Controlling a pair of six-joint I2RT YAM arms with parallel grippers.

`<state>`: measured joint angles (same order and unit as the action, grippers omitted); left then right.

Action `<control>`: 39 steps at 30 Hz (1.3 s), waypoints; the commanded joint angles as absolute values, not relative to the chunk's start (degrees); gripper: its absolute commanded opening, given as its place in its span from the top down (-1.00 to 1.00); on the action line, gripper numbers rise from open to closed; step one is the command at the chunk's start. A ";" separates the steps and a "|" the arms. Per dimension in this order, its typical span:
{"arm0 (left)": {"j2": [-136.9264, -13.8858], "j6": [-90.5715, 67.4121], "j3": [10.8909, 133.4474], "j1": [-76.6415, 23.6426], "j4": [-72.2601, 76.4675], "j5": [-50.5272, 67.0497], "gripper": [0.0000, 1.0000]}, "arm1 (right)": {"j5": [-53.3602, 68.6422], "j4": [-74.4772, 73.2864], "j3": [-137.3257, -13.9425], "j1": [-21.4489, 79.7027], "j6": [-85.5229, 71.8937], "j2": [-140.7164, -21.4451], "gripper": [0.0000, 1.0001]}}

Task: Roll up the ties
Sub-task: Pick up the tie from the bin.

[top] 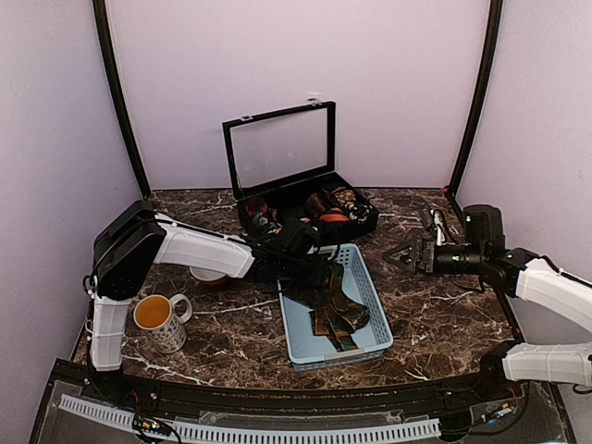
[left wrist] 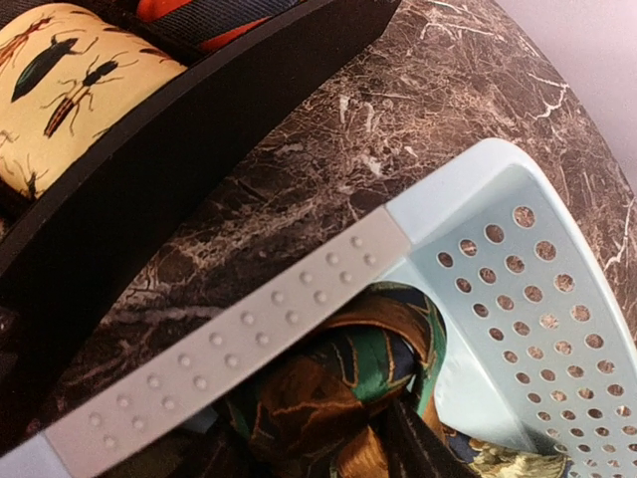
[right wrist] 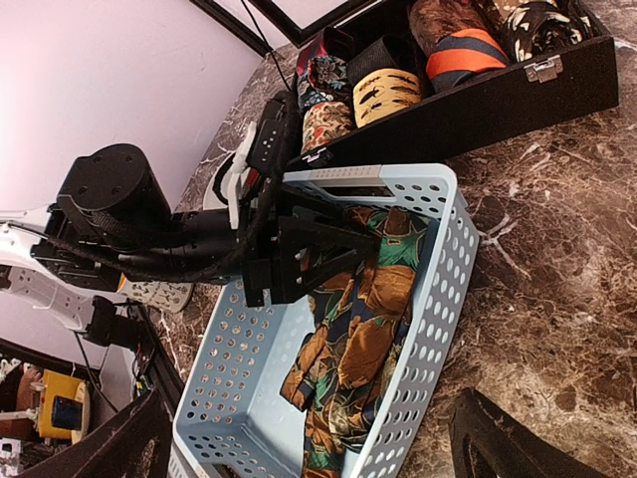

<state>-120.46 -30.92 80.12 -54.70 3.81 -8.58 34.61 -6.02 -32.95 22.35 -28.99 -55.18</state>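
Legible text, labels, brands, numbers: none in any view. Mug (top: 171,333) bears a printed pattern, too small to read as lettering.

Light blue perforated plastic basket (top: 374,294) sits mid-desk on the dark marble-patterned desk (top: 444,314), long axis running near to far. Camouflage-patterned fabric ties (top: 338,310) lie heaped inside it. Black hinged case (top: 368,222) stands just behind the basket, lid raised. White patterned ceramic mug (top: 159,319) stands left of the basket, by the left arm. Left pincer (top: 324,270) is over the basket's far end, above the ties. Right pincer (top: 400,256) hangs right of the basket's far corner, not touching it.
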 commanded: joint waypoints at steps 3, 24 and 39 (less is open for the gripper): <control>-121.98 -30.82 82.74 -54.14 6.42 -6.88 0.26 | 33.92 -4.91 -34.04 22.52 -27.95 -55.28 -0.93; -89.38 -5.09 94.75 -54.74 -7.69 -18.54 1.00 | 37.29 -5.84 -36.93 22.69 -27.86 -55.12 -0.96; -71.98 17.05 107.36 -53.70 0.12 -36.71 1.00 | 33.23 -4.11 -43.83 34.00 -27.59 -63.21 -0.99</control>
